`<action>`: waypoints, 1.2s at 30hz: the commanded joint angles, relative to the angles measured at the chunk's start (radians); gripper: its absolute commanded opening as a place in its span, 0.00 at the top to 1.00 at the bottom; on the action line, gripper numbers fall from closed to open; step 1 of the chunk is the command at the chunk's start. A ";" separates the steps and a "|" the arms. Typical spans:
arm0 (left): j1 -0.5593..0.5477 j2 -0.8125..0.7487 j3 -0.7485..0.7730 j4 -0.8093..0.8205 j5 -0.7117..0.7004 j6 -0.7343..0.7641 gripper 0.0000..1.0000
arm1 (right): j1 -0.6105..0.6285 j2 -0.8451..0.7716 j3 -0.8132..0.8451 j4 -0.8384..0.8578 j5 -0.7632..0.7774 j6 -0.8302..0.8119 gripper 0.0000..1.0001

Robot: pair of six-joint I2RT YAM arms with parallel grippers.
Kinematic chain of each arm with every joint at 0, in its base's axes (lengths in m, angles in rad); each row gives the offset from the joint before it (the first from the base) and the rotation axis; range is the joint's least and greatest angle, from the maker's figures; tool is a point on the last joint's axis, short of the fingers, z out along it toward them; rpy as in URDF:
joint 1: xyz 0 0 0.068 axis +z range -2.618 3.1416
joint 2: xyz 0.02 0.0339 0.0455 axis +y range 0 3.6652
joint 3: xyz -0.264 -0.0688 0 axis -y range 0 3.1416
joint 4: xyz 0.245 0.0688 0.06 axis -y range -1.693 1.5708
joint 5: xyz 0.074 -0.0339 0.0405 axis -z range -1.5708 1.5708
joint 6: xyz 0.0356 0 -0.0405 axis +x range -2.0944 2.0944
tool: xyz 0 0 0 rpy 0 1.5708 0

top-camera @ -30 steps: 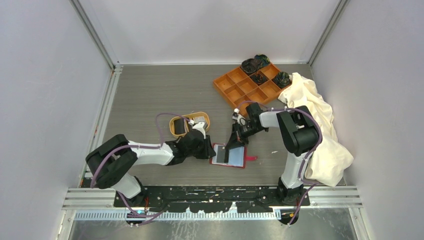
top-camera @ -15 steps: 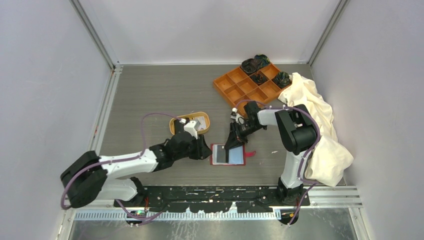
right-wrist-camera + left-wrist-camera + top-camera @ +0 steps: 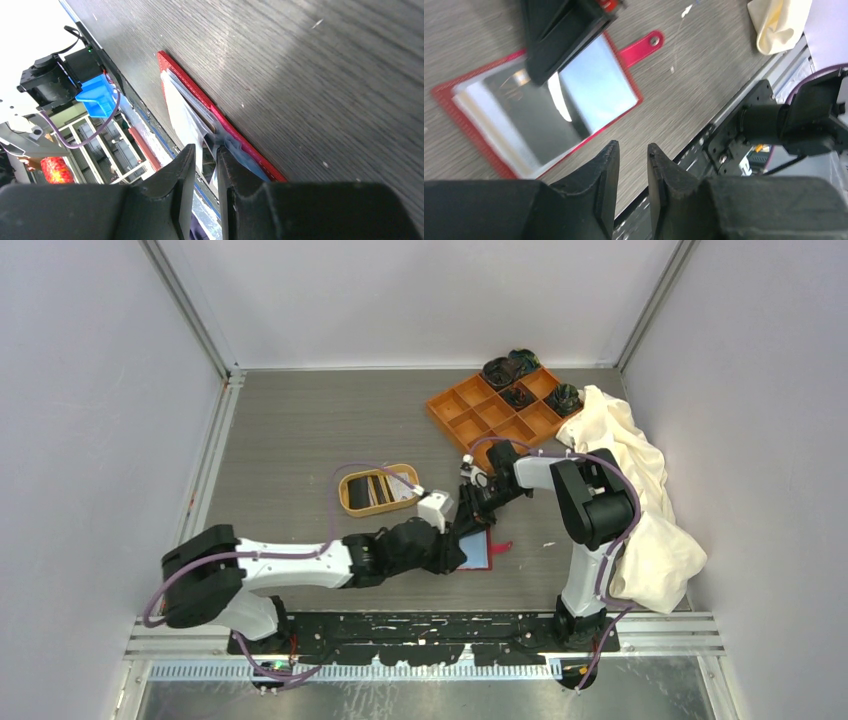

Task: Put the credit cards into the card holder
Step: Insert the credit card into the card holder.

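Blue flap [image 3: 239, 150] of card holder [image 3: 596, 87], open on table [image 3: 300, 430], is betw. slightly open jaws of R gripper [image 3: 206, 150]. L gripper [image 3: 632, 147] is held over it, jaws nearly closed, nothing seen betw. them. Credit cards [image 3: 375, 490] are seen in dish [image 3: 345, 502].

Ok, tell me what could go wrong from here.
1. The right jaws are slightly open around a thin sleeve of the card holder; it could slip free and fall shut, or drag the holder along.
2. The left jaws hang close beside the right ones at the holder, so the two arms could bump.
3. Nothing shows between the nearly shut left jaws in their wrist view, so there may be nothing to insert.
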 commanded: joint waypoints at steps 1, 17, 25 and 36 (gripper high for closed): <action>-0.066 0.148 0.207 -0.148 -0.212 -0.008 0.73 | 0.011 -0.018 0.026 -0.009 0.029 -0.019 0.71; -0.082 0.582 0.716 -0.700 -0.347 -0.129 0.69 | 0.009 -0.014 0.036 -0.025 0.060 -0.030 0.71; -0.023 0.513 0.581 -0.613 -0.284 -0.177 0.63 | 0.009 -0.017 0.057 -0.063 0.075 -0.056 0.56; -0.011 0.412 0.526 -0.500 -0.191 -0.041 0.63 | -0.011 -0.135 0.097 -0.152 0.091 -0.148 0.51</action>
